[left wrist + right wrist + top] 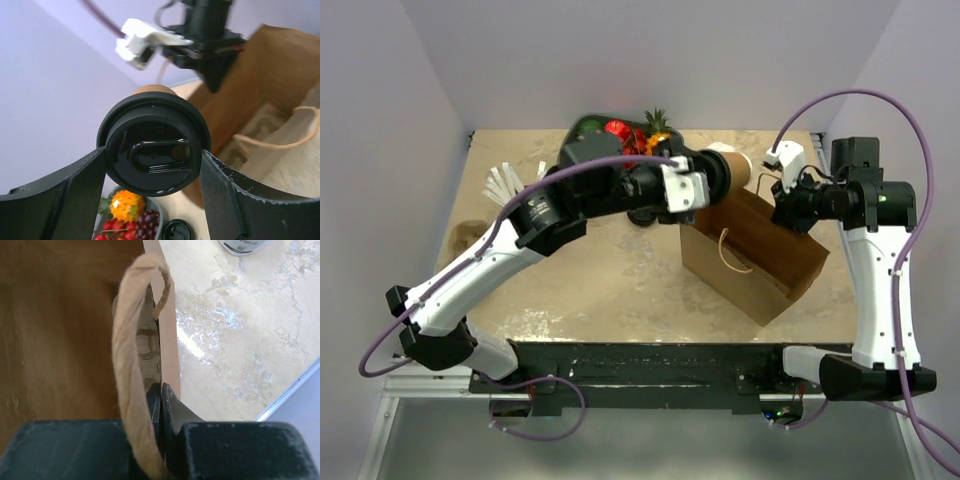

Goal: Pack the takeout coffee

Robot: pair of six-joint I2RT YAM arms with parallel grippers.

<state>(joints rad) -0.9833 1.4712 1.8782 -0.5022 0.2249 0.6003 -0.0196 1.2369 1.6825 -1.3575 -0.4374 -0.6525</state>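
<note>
- The takeout coffee (740,169) is held clear of the worktop (620,285), just beside the far left corner of the paper bag (760,255).
- The left end effector (152,156) is clamped on it, one finger at each side of the black lid.
- The cup's long axis runs straight out along the left arm's reach. The lid faces back at the wrist and the base points toward the right arm, so the cup is on its side rather than upright.
- From the cup, the bag's mouth lies to the right and a little lower (a moulded tray seems to sit inside).
- The right end effector (160,390) is pinched together on the bag's upper edge, beside the paper handle (131,340), apparently holding the mouth open.
- My judgement: the left arm must carry the cup right over the mouth and turn it lid-up before lowering.
</note>
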